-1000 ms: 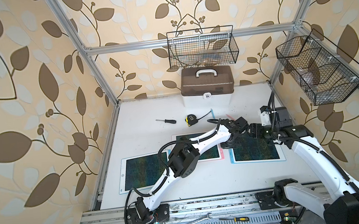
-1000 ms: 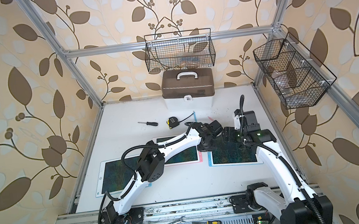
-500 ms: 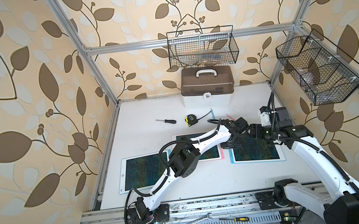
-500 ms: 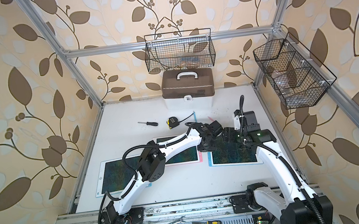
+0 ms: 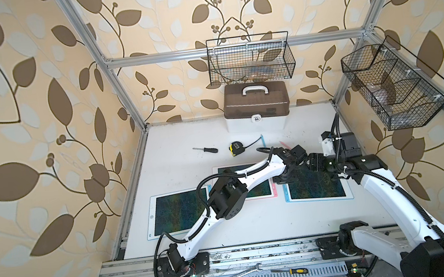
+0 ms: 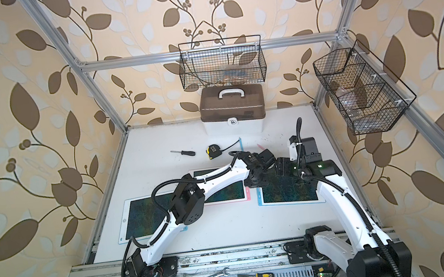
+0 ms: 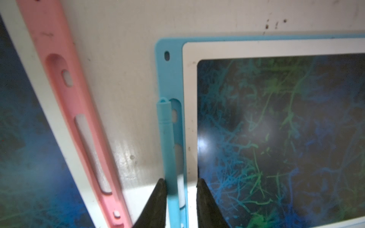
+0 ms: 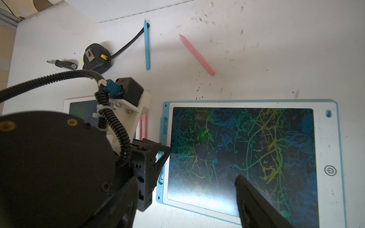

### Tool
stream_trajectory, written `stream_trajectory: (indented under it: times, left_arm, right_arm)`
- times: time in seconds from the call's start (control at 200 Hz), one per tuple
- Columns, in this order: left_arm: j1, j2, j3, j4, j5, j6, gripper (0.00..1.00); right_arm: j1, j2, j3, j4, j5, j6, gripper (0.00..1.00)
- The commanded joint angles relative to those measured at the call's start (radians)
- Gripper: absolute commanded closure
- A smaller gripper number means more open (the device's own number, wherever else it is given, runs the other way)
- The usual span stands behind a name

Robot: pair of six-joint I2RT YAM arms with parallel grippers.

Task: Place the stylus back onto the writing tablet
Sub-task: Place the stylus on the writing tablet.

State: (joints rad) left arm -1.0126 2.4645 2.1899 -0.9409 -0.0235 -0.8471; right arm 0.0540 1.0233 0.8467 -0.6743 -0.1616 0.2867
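Bright even light; glare on blue tablet (image 8: 250, 154); left wrist view soft.

Left gripper (image 7: 180, 180) jaws now slightly apart around blue stylus (image 7: 167, 142).

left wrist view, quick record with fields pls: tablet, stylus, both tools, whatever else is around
tablet: blue-framed writing tablet, screen scribbled
stylus: light blue plastic stylus lying along the side slot, seating unclear
left tool: open, straddling the stylus, one jaw touching it
right tool: open, empty, over that screen
neighbour: pink-framed tablet, slot empty
loose: pink stylus, second blue stylus
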Motion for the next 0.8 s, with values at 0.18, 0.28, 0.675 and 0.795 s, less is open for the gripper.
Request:
stream_trajectory:
  times: [0.18, 0.28, 0.675, 0.795]
  left_arm:
    - [0.002, -0.009, 0.025, -0.009, 0.010, -0.004, 0.75]
    - [0.001, -0.011, 0.021, -0.006, 0.010, -0.006, 0.76]
    - [-0.001, -0.019, 0.007, 0.003, 0.012, -0.010, 0.74]
    - [-0.003, -0.021, 0.004, 0.006, 0.014, -0.012, 0.74]
  right_arm:
    - [0.002, -0.002, -0.005, 0.001, -0.027, -0.014, 0.23]
    - [0.002, -0.001, -0.004, 0.002, -0.027, -0.014, 0.23]
    - [0.004, -0.004, -0.005, 0.003, -0.027, -0.014, 0.23]
    - [0.003, -0.003, -0.006, 0.004, -0.027, -0.015, 0.23]
